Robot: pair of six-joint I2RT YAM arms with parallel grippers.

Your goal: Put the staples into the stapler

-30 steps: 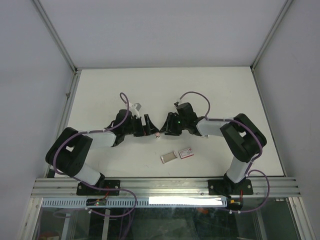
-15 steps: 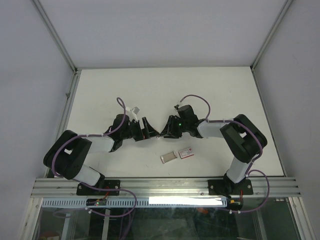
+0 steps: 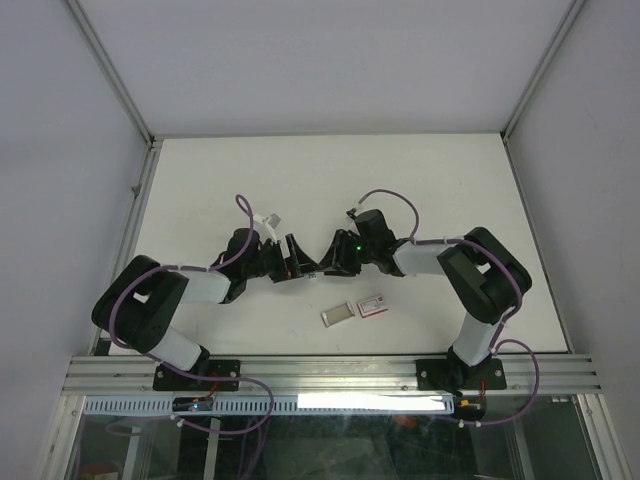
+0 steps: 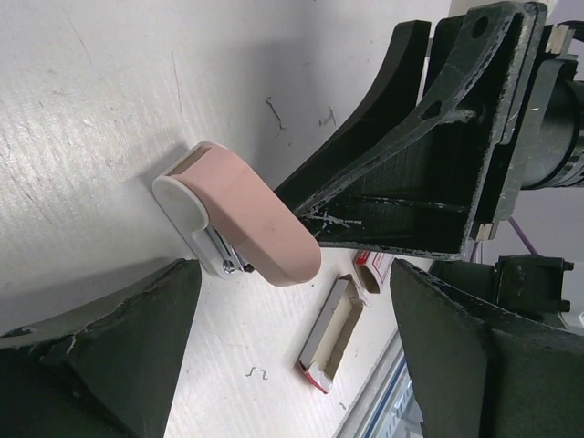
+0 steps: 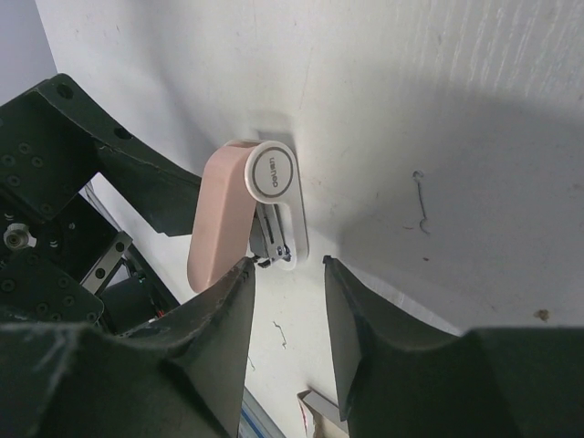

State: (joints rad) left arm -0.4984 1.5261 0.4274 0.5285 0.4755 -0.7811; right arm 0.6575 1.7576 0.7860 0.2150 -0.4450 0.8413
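Note:
The stapler point(image 4: 246, 224) is pink on top with a white base and lies on the white table between my two grippers. In the right wrist view its open mouth end point(image 5: 276, 248) sits right at my right gripper's point(image 5: 287, 265) tips. One fingertip point(image 5: 245, 266) touches the metal there, and the narrow gap holds nothing. My left gripper point(image 4: 294, 271) stands wide open at the stapler's rounded front end. From above, the left gripper point(image 3: 297, 258) and the right gripper point(image 3: 330, 265) nearly meet. The staples are out of view.
A greyish inner tray point(image 4: 330, 333) and a red-pink box sleeve point(image 4: 370, 269) lie near the front edge; from above they are the tray point(image 3: 337, 315) and the sleeve point(image 3: 372, 305). Bent wire bits point(image 4: 253, 371) lie on the table. A metal rail point(image 3: 320, 372) runs along the front.
Both grippers have barely moved. The right gripper's jaws have narrowed a little.

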